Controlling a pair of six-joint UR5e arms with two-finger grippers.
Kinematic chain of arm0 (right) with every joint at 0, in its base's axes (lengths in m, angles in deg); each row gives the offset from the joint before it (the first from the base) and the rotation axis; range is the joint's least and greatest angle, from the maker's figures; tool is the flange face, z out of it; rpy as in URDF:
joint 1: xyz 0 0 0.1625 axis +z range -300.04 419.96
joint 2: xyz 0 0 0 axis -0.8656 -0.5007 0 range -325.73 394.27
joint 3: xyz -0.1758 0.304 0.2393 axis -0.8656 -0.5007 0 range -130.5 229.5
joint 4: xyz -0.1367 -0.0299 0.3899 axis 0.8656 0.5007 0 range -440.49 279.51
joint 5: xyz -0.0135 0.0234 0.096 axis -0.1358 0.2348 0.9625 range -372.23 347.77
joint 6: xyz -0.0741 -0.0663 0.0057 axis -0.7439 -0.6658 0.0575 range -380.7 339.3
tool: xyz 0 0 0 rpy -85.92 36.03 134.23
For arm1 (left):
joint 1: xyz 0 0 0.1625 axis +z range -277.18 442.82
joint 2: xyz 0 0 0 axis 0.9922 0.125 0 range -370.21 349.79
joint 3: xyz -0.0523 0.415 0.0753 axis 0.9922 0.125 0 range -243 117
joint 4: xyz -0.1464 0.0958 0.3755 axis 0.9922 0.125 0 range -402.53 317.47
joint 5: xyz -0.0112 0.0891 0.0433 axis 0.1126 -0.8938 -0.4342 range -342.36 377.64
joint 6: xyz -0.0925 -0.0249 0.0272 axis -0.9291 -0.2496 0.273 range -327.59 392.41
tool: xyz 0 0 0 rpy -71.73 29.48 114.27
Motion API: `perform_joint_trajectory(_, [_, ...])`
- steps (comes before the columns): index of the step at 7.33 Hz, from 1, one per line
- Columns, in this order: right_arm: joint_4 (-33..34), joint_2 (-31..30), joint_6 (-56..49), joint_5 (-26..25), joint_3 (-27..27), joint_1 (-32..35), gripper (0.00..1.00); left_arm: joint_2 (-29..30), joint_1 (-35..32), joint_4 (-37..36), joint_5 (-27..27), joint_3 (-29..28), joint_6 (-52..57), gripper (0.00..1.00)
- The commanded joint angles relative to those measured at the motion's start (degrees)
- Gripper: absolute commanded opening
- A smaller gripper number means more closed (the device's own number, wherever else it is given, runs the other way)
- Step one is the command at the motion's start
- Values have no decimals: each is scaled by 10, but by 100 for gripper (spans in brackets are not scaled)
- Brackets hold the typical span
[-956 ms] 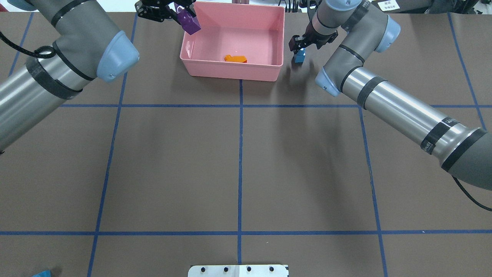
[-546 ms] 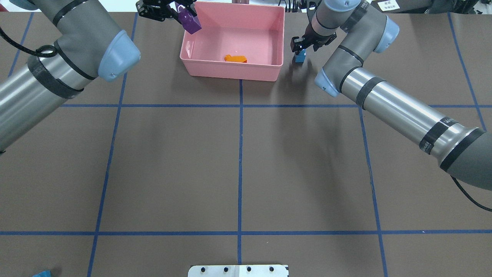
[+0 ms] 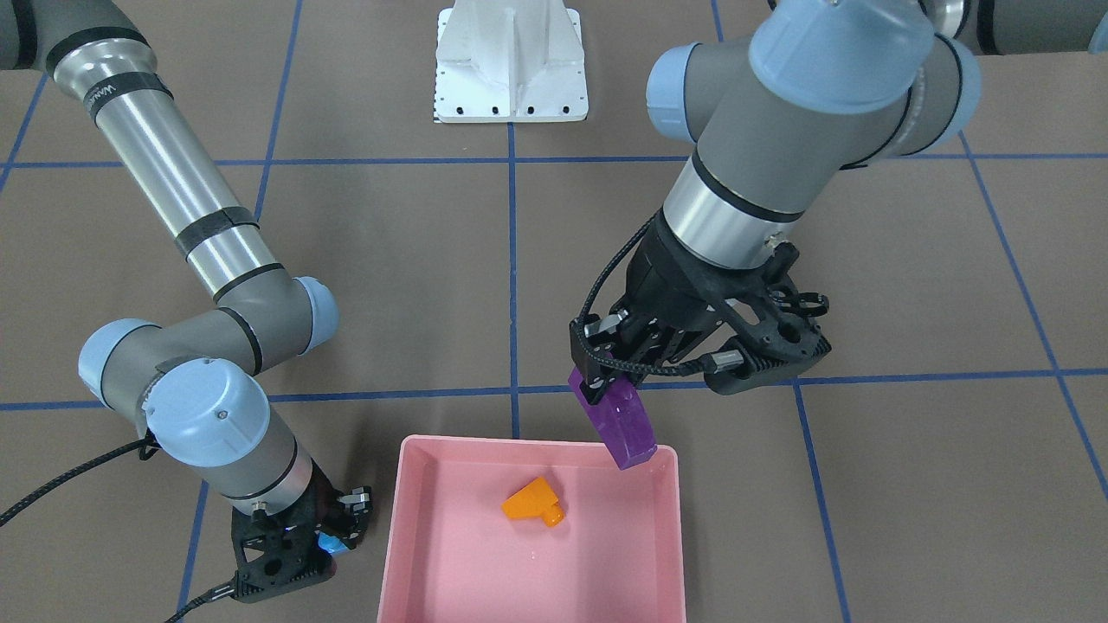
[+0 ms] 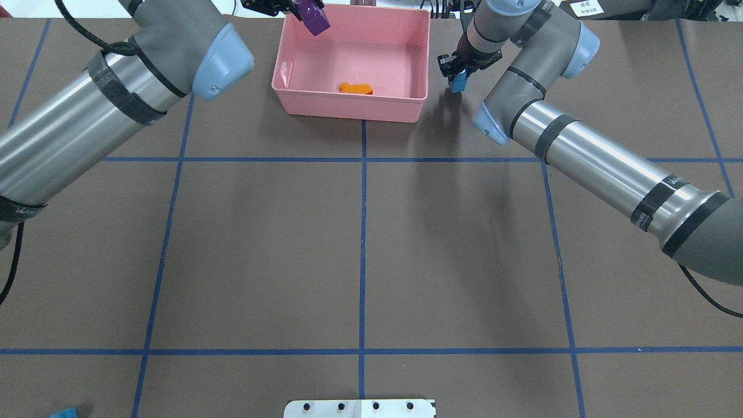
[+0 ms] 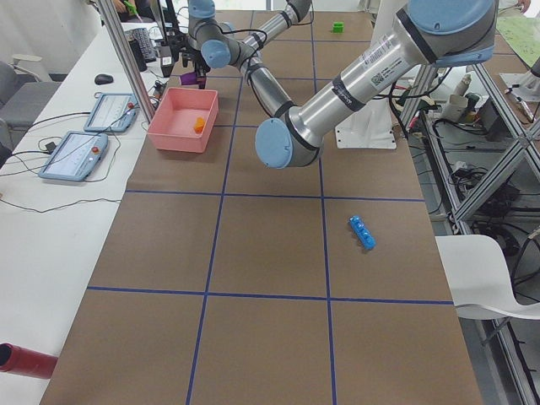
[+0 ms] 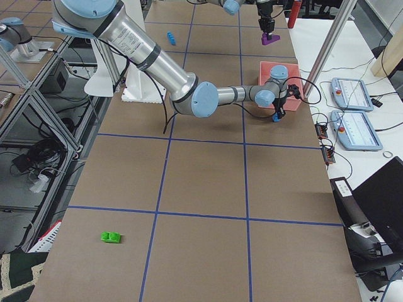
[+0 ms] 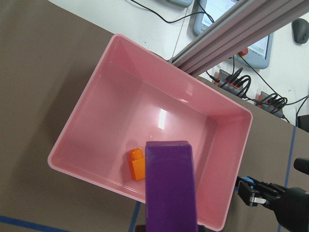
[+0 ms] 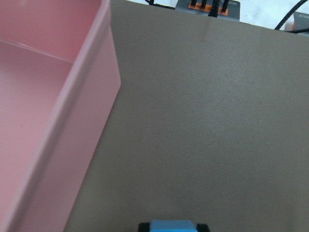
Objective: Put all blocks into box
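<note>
The left tool (image 3: 600,385) is clamped on the purple brick (image 3: 625,428), which hangs tilted above one corner of the pink box (image 3: 485,571), its lower end roughly over the rim and not clearly over the floor. To drop it well, I would bring it further in toward the open middle, away from the orange brick (image 3: 532,502) already lying inside, and lower it before letting go, since a smooth plastic brick released from height could bounce off the wall and out. The right tool (image 4: 455,69) grips the small blue cube (image 4: 458,82) low and just beside the box's outer wall; it needs to rise above the rim before crossing, or the cube may catch the wall. With both arms converging on one box, letting one finish first seems safer. The long blue bar (image 5: 364,232) and the green brick (image 6: 111,236) lie on the counter (image 4: 261,249), well apart from the box.
</note>
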Motion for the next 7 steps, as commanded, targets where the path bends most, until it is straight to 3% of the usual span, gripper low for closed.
perform_joint_trajectory(1, [10,2,-2,53,20,47,0,10,8,2,-4,-11,-7,0])
perform_joint_trajectory(2, [55,1,-10,98,56,80,0,16,36,11,-61,-29,-8,0])
perform_joint_trajectory(3, [114,1,-21,128,99,106,0,59,61,77,-135,-116,-15,0])
perform_joint_trajectory(4, [157,0,-58,148,124,128,0,98,74,159,-157,-222,-55,0])
perform_joint_trajectory(7, [259,-14,-75,239,227,176,0,123,80,255,-248,-343,-58,0])
